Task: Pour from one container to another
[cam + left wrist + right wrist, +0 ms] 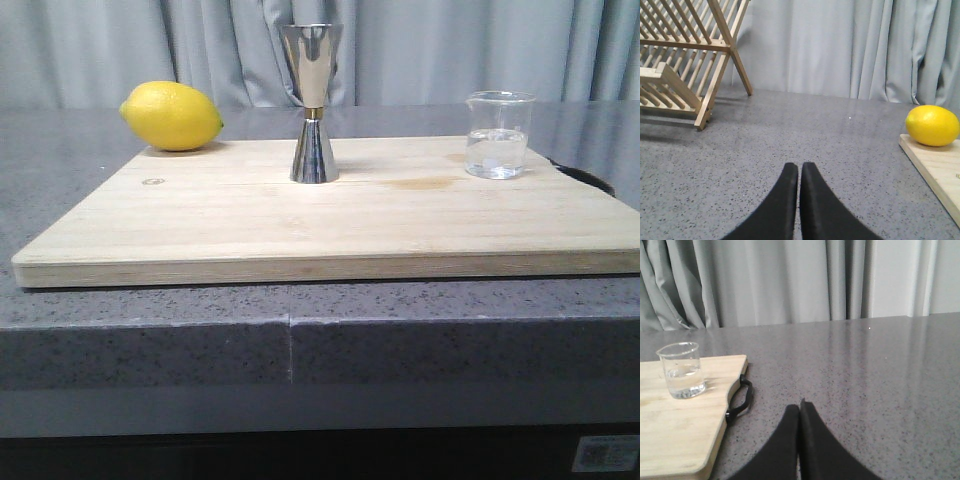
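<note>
A small clear glass beaker (497, 135) with clear liquid in its lower part stands upright at the right rear of the wooden board (330, 215); it also shows in the right wrist view as the beaker (682, 370). The tall steel jigger (313, 103) stands upright at the board's rear middle. My left gripper (799, 167) is shut and holds nothing, over the grey counter left of the board. My right gripper (799, 408) is shut and holds nothing, over the counter right of the board. Neither gripper shows in the front view.
A yellow lemon (171, 116) lies at the board's rear left corner, seen too as the lemon (932, 125). A wooden dish rack (687, 52) stands on the counter far left. A black loop handle (740, 398) hangs off the board's right edge. Grey curtains close the back.
</note>
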